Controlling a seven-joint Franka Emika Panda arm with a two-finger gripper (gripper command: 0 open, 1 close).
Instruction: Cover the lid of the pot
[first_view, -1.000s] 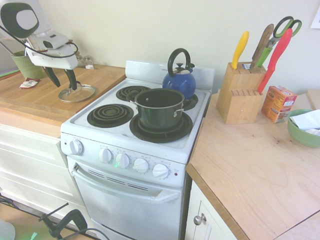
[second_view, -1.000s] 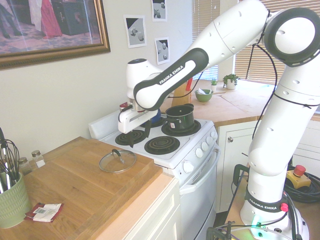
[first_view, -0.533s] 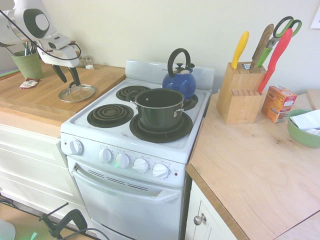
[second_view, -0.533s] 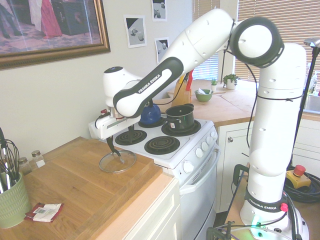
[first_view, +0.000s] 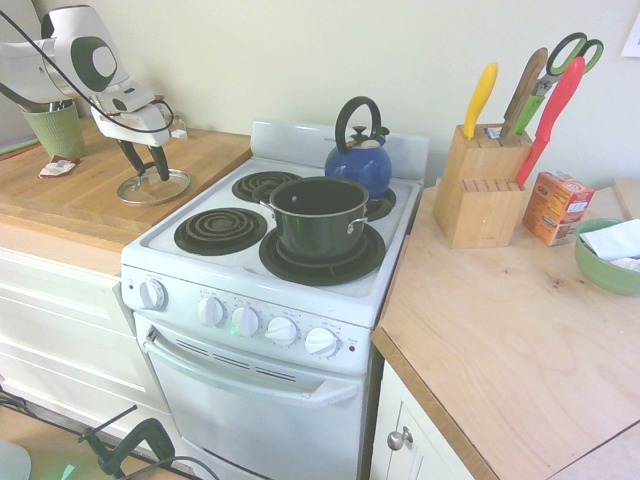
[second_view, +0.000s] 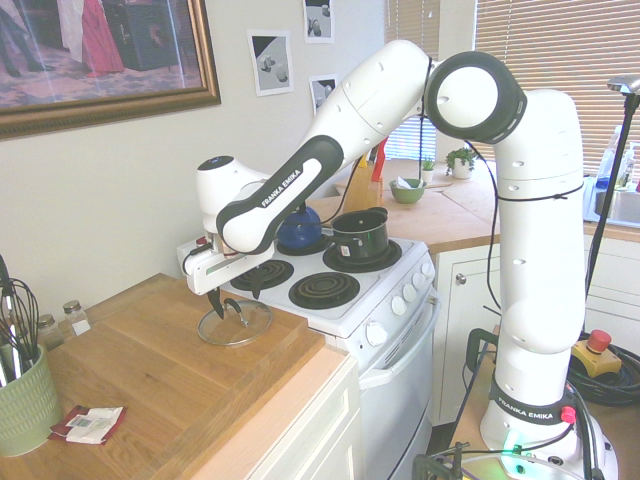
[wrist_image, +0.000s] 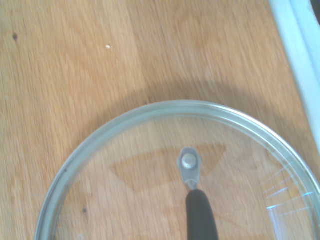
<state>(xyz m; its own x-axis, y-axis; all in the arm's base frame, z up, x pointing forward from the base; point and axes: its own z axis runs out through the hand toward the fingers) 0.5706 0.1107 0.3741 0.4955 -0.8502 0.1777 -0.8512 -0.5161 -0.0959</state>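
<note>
Your gripper (first_view: 146, 168) hangs with fingers spread over the lid (first_view: 153, 187), which lies flat on the wooden counter (first_view: 70, 200) near the edge beside the stove (first_view: 250, 290). Its handle is slim: come down off-centre and you may nudge the glass aside, or clip the pot (first_view: 318, 216) when carrying.

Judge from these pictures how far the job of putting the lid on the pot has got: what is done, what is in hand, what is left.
Done: the gripper hangs open just above the lid, which lies flat on the wooden counter beside the stove. In hand: lining up on the lid's handle; no grip shows yet. Left: closing, lifting, carrying it over and setting it on the pot, which stands uncovered on the front burner.
</note>
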